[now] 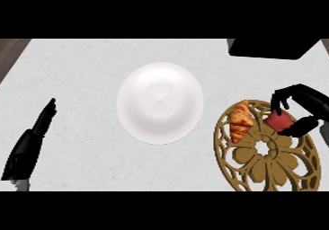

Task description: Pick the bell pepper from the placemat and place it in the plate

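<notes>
The bell pepper (278,121) is red and sits on the upper right part of the placemat (268,167), that round gold cut-out one over at the right side of the worktop (81,81). My right robot hand (301,110) is curled around it, fingers hooking down over the top-left of the pepper and the thumb coming in from the lower right, so it's pinched between them. Can't tell if it's lifted off the mat or not. Just beside it to the left on the same mat lies a croissant (241,122), tilted, apart from my fingers. The white plate (160,103) is left of the mat, mid-worktop, nothing in it. My left robot hand (36,132) is way over at the left edge, fingers straight and pressed together, pointing up. A black box (267,47) sits in the top right corner.
</notes>
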Controlling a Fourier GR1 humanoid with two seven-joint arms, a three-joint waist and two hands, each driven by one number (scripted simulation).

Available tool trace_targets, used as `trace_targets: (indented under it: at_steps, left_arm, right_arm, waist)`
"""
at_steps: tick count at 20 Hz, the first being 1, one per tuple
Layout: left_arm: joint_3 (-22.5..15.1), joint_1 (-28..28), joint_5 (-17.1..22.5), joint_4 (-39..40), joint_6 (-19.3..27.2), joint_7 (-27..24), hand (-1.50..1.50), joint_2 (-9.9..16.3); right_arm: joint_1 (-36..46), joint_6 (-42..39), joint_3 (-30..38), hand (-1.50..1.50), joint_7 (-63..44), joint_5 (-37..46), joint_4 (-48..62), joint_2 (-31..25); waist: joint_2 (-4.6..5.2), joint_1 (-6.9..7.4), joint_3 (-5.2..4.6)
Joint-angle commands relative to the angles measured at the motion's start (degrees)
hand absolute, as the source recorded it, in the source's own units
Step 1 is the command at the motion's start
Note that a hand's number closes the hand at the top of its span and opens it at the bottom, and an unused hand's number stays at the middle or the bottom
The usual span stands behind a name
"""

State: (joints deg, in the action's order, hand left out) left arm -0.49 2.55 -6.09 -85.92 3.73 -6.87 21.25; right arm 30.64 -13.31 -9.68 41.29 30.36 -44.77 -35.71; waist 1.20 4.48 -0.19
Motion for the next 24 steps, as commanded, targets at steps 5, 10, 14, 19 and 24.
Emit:
trace_targets:
  at_steps: [5,10,14,19,24]
  left_arm:
    - [-0.8,-1.9,-0.2,0.4,-1.2,-0.6,0.00,-0.1]
    - [-0.2,-3.0,-0.5,0.4,-0.4,0.8,0.00,-0.3]
    - [-0.1,-0.3,-0.2,0.2,-1.2,-0.4,0.00,-0.1]
    - [0.9,-1.8,-0.8,1.4,0.4,0.6,0.00,-0.8]
    - [1.9,-0.6,-0.7,2.9,0.7,-1.2,0.00,-1.2]
  right_arm:
    - [17.8,4.8,-5.1,1.50,-15.5,12.7,14.9,4.8]
    - [23.3,13.2,-0.1,1.50,-12.8,11.4,21.2,5.0]
    - [26.4,16.6,3.6,1.50,-6.5,9.1,23.1,3.1]
    - [29.8,18.7,8.5,1.50,2.5,4.2,22.1,5.4]
    - [35.6,8.5,10.1,1.50,9.9,1.2,23.2,5.5]
  waist:
    - [1.03,3.11,0.38]
    - [0.92,1.70,0.48]
    - [0.51,0.92,0.43]
    - [-0.08,-1.26,0.37]
    - [-0.37,-1.92,0.23]
